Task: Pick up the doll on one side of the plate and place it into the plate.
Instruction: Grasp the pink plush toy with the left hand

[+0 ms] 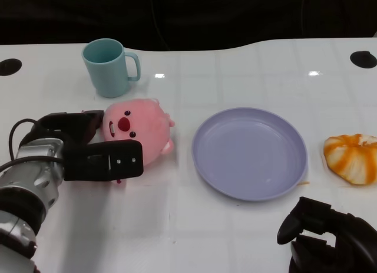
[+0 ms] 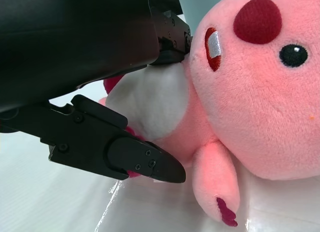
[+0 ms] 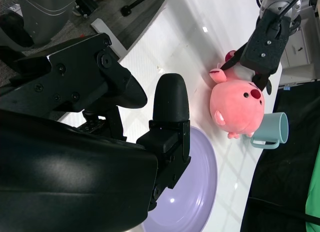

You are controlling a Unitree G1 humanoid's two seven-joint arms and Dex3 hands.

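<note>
Head view: left hand [image 1: 88, 149] has its fingers [image 1: 115, 161] open around the pink doll [image 1: 138, 128], one set behind it, one in front. Doll sits on the white counter [image 1: 177, 226], between those fingers, with the purple plate [image 1: 250, 152] well apart on the far side from the palm. Teal mug [image 1: 111, 66] stands just beyond the doll; an orange-striped item [image 1: 352, 158] lies past the plate. Right hand [image 1: 330, 234] hovers, holding nothing, fingers curled in.

Left wrist view: open fingers [image 2: 145, 162] stand on two sides of the doll's [image 2: 250, 91] white belly and body. Contact isn't firm yet and sits low, under the head.

Right wrist view: right hand [image 3: 110, 142] fingers hover beside the plate [image 3: 195, 192], closed on nothing; doll [image 3: 235, 104] between the left hand's open fingers in the distance.

Judgement: grasp stage. Squeeze fully before lifting, since plush compresses. Lift straight, clear the plate rim, keep away from the mug.
</note>
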